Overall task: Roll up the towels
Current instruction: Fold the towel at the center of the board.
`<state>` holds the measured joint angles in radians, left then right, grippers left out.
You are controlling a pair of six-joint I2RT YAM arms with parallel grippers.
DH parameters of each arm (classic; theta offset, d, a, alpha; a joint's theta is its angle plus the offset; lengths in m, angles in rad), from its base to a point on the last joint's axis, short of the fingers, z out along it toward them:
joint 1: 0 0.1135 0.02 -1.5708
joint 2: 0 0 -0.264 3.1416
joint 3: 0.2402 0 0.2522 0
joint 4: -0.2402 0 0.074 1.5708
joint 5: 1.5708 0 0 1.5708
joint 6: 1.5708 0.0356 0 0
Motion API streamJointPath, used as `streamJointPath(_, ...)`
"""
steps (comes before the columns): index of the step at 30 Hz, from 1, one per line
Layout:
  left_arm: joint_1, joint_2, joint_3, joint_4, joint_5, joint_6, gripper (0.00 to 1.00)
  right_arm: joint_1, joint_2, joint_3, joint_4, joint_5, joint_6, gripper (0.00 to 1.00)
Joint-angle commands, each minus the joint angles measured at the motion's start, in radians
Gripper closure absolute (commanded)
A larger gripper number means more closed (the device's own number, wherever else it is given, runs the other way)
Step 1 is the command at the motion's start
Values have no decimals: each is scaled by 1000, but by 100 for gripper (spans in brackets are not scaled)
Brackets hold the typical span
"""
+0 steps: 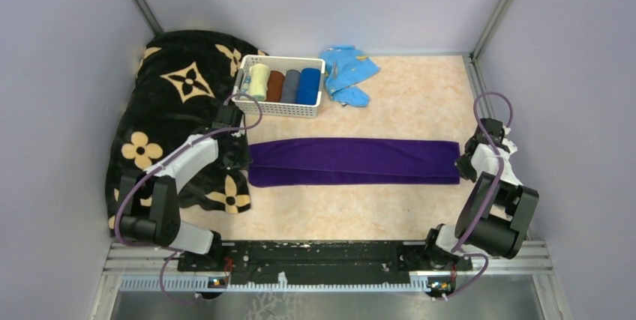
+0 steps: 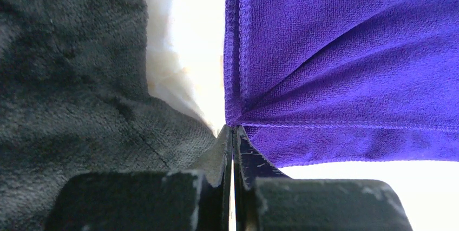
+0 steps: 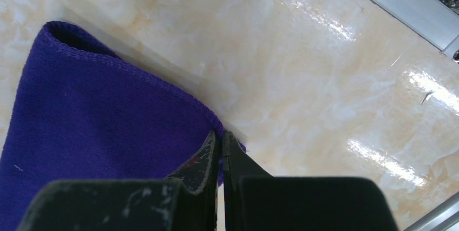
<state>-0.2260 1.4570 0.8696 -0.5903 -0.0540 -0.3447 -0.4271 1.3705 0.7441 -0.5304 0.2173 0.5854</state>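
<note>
The dark purple towel (image 1: 352, 161) lies folded into a long strip across the middle of the table. My left gripper (image 1: 243, 158) is shut on its left end; in the left wrist view the closed tips (image 2: 233, 129) pinch a corner of the towel (image 2: 346, 52), and creases fan out from the pinch. At the other end my right gripper (image 1: 461, 162) is shut on the towel's right edge (image 3: 108, 112), with purple cloth caught between the tips (image 3: 221, 134). A royal blue towel (image 1: 308, 86) and a pale yellow towel (image 1: 259, 80) stand rolled in the white basket (image 1: 279, 109).
The basket also holds a brown roll (image 1: 275, 86) and a grey roll (image 1: 290, 86). A black blanket with tan flowers (image 1: 180, 88) is heaped at the left, right beside my left gripper. A light blue cloth (image 1: 346, 73) lies just to the right of the basket.
</note>
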Motion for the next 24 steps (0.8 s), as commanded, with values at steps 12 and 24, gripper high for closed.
streamJointPath(12, 8, -159, -5, -47, 14, -65, 100, -14, -138, 29, 3, 25, 57, 100)
streamJointPath(24, 8, -235, -136, -64, 53, -213, 100, -48, -220, -54, -6, 50, 93, 100)
